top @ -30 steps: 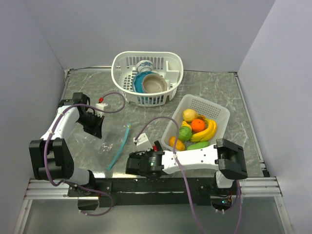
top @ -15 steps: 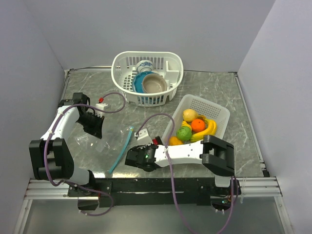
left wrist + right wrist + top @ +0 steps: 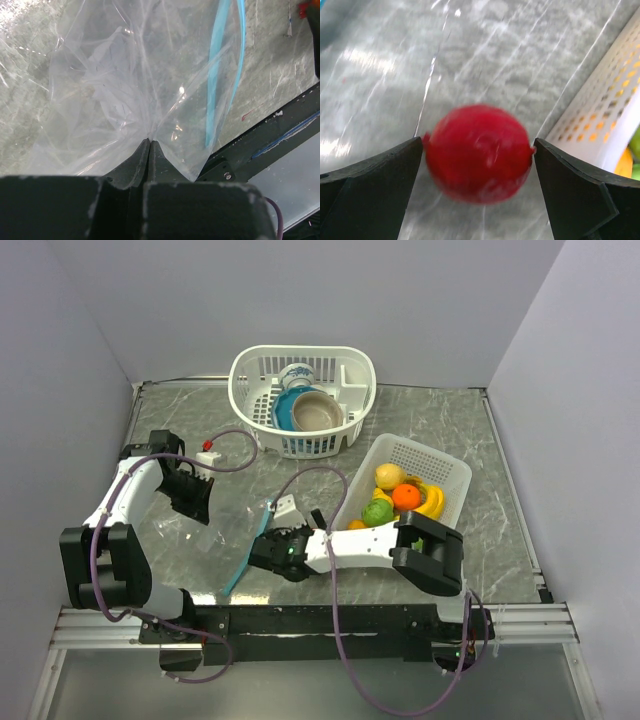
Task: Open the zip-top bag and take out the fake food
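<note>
The clear zip-top bag is held partly raised off the marble table, its teal zip strip running diagonally. My left gripper is shut on a fold of the bag's plastic, and the strip shows to the right. My right gripper hangs low beside the strip. It stands open with a blurred red apple between its fingertips; contact is unclear. The rest of the fake food, orange, banana, lemon and green pieces, fills the white rectangular basket.
A round white basket at the back holds bowls and a patterned cup. The rectangular basket's wall is close on the right of my right gripper. Grey walls enclose the table on three sides.
My right arm has moved forward and down, from near the table's front edge to the bag's zip strip. The left arm and the bag have stayed put.
</note>
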Controlling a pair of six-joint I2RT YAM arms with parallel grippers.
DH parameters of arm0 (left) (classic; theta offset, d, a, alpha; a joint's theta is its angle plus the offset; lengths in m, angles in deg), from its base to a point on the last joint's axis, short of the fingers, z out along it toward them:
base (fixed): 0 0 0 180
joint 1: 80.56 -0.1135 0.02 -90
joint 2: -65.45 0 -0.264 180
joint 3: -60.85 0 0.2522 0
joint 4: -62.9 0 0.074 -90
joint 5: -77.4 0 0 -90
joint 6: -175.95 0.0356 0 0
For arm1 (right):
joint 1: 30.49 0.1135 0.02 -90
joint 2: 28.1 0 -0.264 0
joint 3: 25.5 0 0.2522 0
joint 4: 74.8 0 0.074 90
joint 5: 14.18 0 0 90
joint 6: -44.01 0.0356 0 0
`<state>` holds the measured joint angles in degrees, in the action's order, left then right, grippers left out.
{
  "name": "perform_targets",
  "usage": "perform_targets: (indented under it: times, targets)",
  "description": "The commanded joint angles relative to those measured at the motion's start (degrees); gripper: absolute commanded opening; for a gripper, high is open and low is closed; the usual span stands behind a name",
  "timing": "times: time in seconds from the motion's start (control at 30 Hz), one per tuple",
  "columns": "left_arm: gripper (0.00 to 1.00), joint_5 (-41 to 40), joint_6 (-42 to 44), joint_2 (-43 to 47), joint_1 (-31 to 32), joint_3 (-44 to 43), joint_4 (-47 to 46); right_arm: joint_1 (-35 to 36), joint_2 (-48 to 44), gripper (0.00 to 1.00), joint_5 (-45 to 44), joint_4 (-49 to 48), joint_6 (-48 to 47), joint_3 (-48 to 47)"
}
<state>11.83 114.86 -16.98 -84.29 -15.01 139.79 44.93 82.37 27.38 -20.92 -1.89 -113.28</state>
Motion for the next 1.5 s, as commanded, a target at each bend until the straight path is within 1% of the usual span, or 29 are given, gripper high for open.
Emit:
perform_targets:
  times: [0.0, 0.2, 0.3, 0.4, 0.43, 0.5, 0.53, 0.57, 0.6, 0.7, 0.73, 0.8, 0.87, 0.97, 1.03, 1.07, 1.1, 1.13, 1.2, 1.23, 1.27, 1.33, 1.4, 1.47]
  targets:
    - [0.03, 1.33, 0.62, 1.31, 0.12, -0.82, 0.85, -3.25, 1.14, 1.0, -0.43, -3.64, -3.84, -2.45]
    - [0.04, 0.62, 0.89, 1.49, 0.12, -0.65, 0.85, -3.52, 1.59, 1.0, 3.26, -4.52, -3.67, -2.01]
    - [0.03, 0.71, 0.8, 1.05, 0.12, -0.91, 0.68, -3.52, 1.32, 0.95, 5.02, -5.49, -3.49, -1.3]
    - [0.02, 0.8, 0.54, 0.78, 0.12, -1.17, 0.59, -3.61, 0.88, 0.84, 5.9, -5.67, -3.14, -1.04]
    - [0.01, 0.89, 0.54, 0.78, 0.12, -1.26, 0.5, -3.61, 0.53, 0.77, 6.08, -6.19, -3.31, -0.95]
    - [0.01, 0.71, 0.54, 0.78, 0.12, -1.09, 0.32, -3.61, -0.7, 0.7, 6.08, -6.46, -3.58, -0.95]
    - [0.01, 0.62, 0.45, 0.78, 0.12, -1.0, 0.15, -3.52, -1.31, 0.63, 6.0, -6.89, -3.84, -1.04]
    - [0.01, 0.71, 0.45, 0.78, 0.04, -0.82, 0.06, -3.52, -2.27, 0.61, 5.73, -6.9, -4.19, -1.21]
    - [0.01, 0.62, 0.45, 0.7, 0.12, -0.82, 0.06, -3.52, -2.89, 0.56, 5.38, -6.72, -4.54, -1.74]
    - [0.01, 0.45, 0.45, 0.87, 0.12, -0.74, 0.23, -3.52, -5.53, 0.51, 2.66, -5.41, -5.59, -3.32]
    - [0.01, 0.45, 0.54, 0.96, 0.12, -0.91, 0.32, -3.7, -7.54, 0.51, 0.39, -4.44, -5.86, -3.76]
    - [0.01, 0.45, 0.54, 0.96, 0.12, -1.17, 0.58, -5.1, -9.92, 0.51, -1.56, -3.3, -5.78, -4.12]
    - [0.01, 0.36, 0.71, 1.13, 0.12, -1.44, 0.67, -6.85, -14.75, 0.51, -3.57, -2.33, -5.25, -3.51]
    - [0.01, 0.36, 0.8, 1.13, 0.04, -1.44, 0.68, -12.21, -21.87, 0.51, -5.6, -1.36, -2.71, 1.57]
    - [0.01, 0.53, 0.89, 1.05, 0.12, -1.35, 0.41, -17.74, -26.07, 0.51, -5.43, -0.66, -1.39, 4.48]
    - [0.01, 0.45, 0.72, 0.96, 0.12, -1.26, 0.32, -19.33, -27.23, 0.51, -4.82, -0.48, -0.25, 7.46]
    - [0.01, 0.88, 0.71, 0.7, 0.12, -1.26, 0.15, -22.04, -28.98, 0.51, -4.64, -0.22, 0.46, 8.96]
    - [0.01, 0.89, 0.8, 0.61, 0.12, -1.35, 0.23, -23.2, -29.7, 0.51, -4.64, -0.22, 1.07, 10.37]
    - [0.01, 0.98, 0.45, 0.52, 0.12, -1.35, -0.03, -25.05, -31.02, 0.57, -3.68, -0.04, 2.83, 13.8]
    - [0.01, 1.15, 0.36, 0.43, 0.12, -1.44, -0.29, -26.45, -31.2, 0.64, -3.24, 0.05, 3.62, 14.6]
    - [0.01, 1.33, 0.36, 0.26, 0.12, -1.53, -0.12, -26.9, -31.37, 0.84, -2.71, -0.13, 3.98, 15.74]
    - [0.02, 1.76, 0.1, 0.08, 0.12, -2.05, 0.06, -27.08, -31.81, 1.0, -2.62, 0.05, 4.51, 16.01]
    - [0.03, 1.68, -0.16, 0.25, 0.12, -2.75, 0.06, -27.08, -32.6, 1.0, -2.27, 0.4, 4.42, 15.4]
    - [0.16, 1.41, -0.52, 0.43, 0.12, -3.28, 0.15, -27.08, -33.65, 1.0, -2.27, 0.57, 3.98, 14.52]
